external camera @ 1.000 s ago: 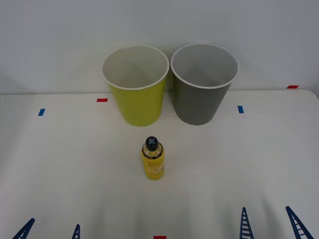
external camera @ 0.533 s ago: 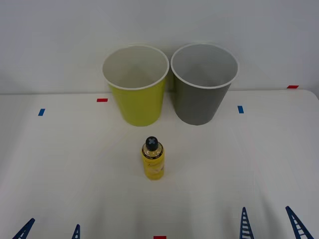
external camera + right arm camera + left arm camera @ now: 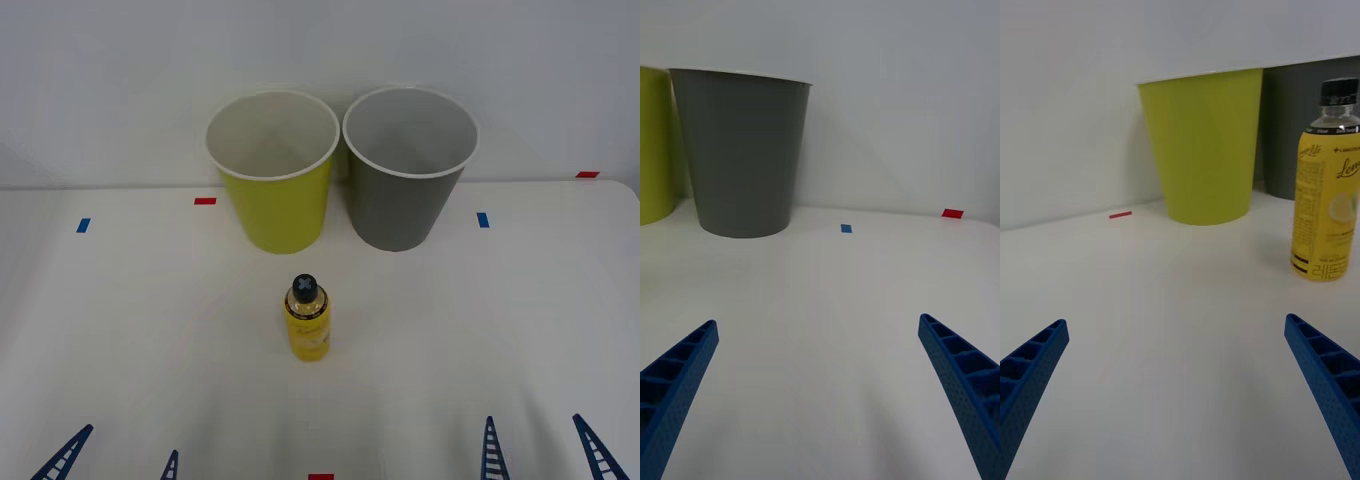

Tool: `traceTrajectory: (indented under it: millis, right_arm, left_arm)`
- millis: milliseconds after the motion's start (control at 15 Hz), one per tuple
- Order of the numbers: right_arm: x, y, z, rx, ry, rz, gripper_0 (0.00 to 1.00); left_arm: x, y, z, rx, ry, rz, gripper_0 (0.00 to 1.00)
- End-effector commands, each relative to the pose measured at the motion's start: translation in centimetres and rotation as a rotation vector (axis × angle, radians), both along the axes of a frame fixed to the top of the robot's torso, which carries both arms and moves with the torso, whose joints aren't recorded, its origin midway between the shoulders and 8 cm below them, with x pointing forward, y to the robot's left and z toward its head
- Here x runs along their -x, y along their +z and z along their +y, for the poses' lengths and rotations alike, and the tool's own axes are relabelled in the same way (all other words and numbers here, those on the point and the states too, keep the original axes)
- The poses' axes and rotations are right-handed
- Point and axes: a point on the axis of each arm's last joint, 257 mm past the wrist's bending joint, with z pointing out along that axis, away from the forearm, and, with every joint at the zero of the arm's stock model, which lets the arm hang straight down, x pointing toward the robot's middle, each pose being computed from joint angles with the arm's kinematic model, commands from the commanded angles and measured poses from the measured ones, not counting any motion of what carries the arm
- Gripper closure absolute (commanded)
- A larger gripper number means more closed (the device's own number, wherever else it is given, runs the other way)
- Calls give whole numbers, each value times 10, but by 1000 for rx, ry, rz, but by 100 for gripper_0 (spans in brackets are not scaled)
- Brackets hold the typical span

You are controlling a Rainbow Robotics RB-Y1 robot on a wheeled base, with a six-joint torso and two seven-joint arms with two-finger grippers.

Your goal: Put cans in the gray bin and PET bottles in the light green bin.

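Note:
A small PET bottle [image 3: 307, 320] of yellow liquid with a black cap stands upright mid-table; it is also in the left wrist view [image 3: 1326, 217]. Behind it the light green bin [image 3: 275, 210] and the gray bin [image 3: 400, 210] stand side by side against the wall. My left gripper [image 3: 120, 458] is open at the near edge, left of the bottle and well short of it. My right gripper [image 3: 543, 452] is open at the near right, facing the gray bin [image 3: 745, 150]. Both hold nothing. The cans are out of view.
The white table [image 3: 480, 330] carries small tape marks: blue [image 3: 83, 225] and red [image 3: 205, 201] on the left, blue [image 3: 483, 219] and red [image 3: 587, 174] on the right, red [image 3: 320, 477] at the front edge. A wall rises right behind the bins.
My left gripper has crept slightly forward and to the right, so more of its fingers show. The bottle, the bins and the right gripper have not moved.

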Motion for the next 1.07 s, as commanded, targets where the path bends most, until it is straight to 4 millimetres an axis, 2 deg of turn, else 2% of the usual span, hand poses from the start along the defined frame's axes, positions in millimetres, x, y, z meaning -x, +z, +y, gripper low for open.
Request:
traceTrajectory:
  millis: [67,200,600,1067]
  right_arm:
    - [0,0,0,0,0,0,7]
    - [0,0,0,0,0,0,7]
    - [0,0,0,0,0,0,7]
    - [0,0,0,0,0,0,7]
  left_arm:
    - [-15,7,-20,17,-140,-24,0]
    - [-24,11,-34,11,-232,-32,0]
    - [-55,14,-67,11,-335,-37,0]
    - [-99,5,-105,-1,-460,-63,0]
